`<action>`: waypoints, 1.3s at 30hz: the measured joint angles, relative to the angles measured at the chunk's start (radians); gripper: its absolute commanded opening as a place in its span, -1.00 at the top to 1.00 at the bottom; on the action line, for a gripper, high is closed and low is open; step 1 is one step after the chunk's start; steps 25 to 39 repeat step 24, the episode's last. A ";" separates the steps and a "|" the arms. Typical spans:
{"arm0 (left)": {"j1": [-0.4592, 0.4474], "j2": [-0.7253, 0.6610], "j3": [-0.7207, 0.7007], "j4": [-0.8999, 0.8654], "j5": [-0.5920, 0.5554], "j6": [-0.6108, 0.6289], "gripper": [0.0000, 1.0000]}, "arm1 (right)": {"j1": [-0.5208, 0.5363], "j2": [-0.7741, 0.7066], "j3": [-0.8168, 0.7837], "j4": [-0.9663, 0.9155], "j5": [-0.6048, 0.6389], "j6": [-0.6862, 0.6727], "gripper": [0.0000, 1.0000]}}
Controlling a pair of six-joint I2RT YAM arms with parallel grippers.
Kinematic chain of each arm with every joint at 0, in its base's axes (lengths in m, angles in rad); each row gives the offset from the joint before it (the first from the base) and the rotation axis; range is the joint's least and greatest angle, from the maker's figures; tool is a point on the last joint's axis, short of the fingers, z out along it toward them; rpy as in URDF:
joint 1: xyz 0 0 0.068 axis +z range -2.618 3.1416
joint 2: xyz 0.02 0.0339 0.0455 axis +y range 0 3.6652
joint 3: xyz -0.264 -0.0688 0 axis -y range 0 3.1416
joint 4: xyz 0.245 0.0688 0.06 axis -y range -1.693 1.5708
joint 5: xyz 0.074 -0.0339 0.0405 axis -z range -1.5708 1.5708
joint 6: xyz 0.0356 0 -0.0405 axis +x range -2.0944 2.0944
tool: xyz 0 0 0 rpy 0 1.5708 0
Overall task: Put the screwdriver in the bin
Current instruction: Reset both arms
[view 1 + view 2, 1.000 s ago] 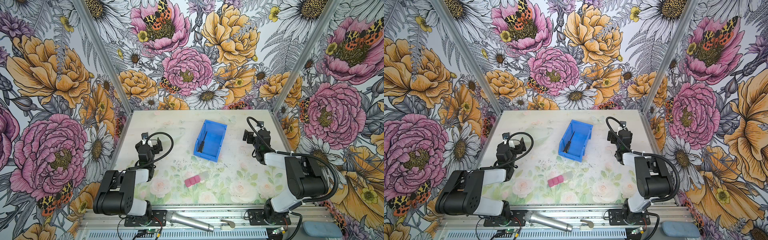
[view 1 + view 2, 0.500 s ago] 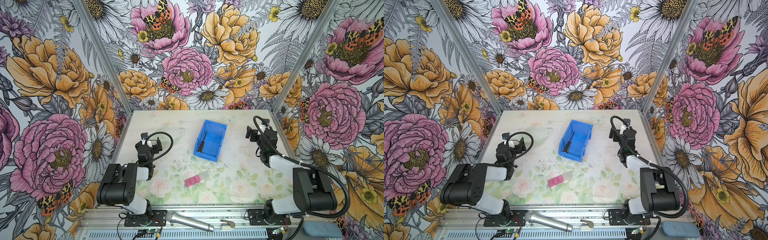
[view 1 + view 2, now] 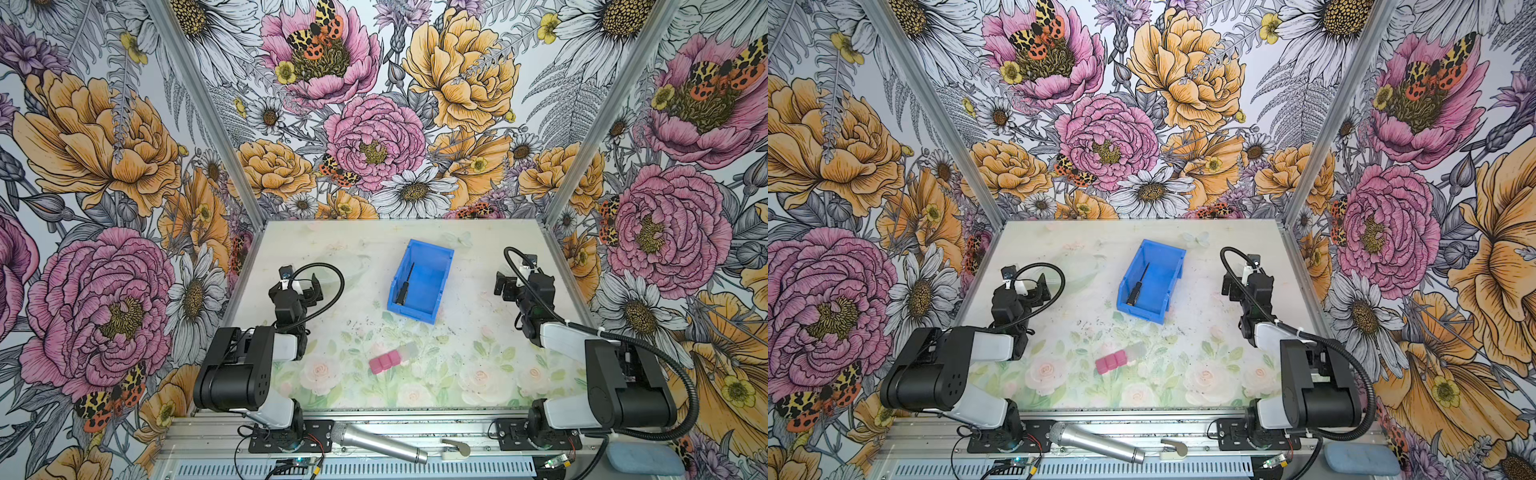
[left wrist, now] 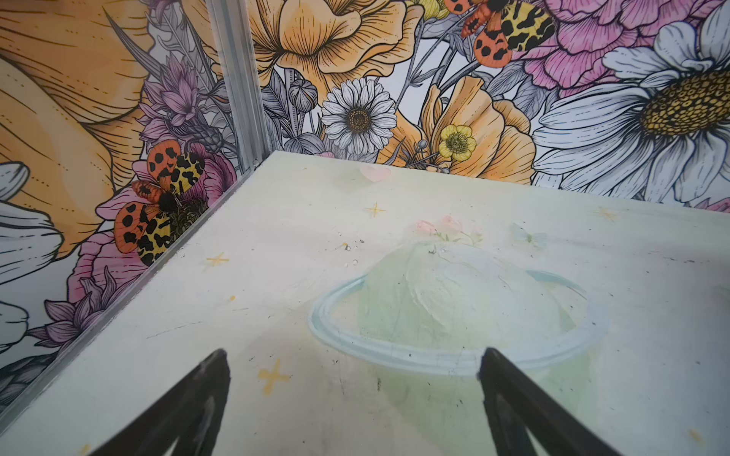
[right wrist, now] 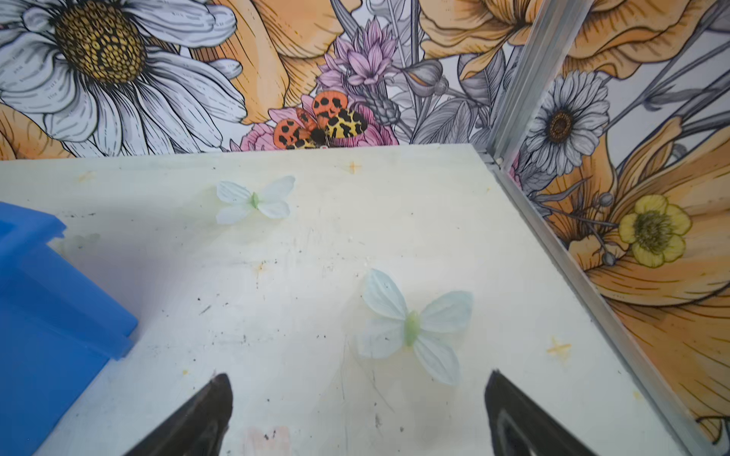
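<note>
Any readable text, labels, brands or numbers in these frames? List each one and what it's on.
No text can be read in any view.
bin: plain blue, no label showing.
screwdriver: too small to tell if the handle is marked.
microphone: no brand legible.
pink blocks: no marking visible.
circuit board at the front rail: too small to read any print.
</note>
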 measured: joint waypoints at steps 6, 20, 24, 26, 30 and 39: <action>-0.010 0.000 0.001 0.000 -0.037 0.000 -0.97 | -0.014 0.063 -0.072 0.138 -0.001 0.000 -0.99; -0.032 0.000 0.002 0.000 -0.084 0.004 -0.97 | 0.001 0.072 -0.084 0.251 0.018 -0.008 -0.99; -0.032 0.000 0.006 -0.001 -0.084 0.004 -0.97 | 0.001 0.072 -0.084 0.251 0.018 -0.008 -0.99; -0.032 0.000 0.006 -0.001 -0.084 0.004 -0.97 | 0.001 0.072 -0.084 0.251 0.018 -0.008 -0.99; -0.032 0.000 0.006 -0.001 -0.084 0.004 -0.97 | 0.001 0.072 -0.084 0.251 0.018 -0.008 -0.99; -0.032 0.000 0.006 -0.001 -0.084 0.004 -0.97 | 0.001 0.072 -0.084 0.251 0.018 -0.008 -0.99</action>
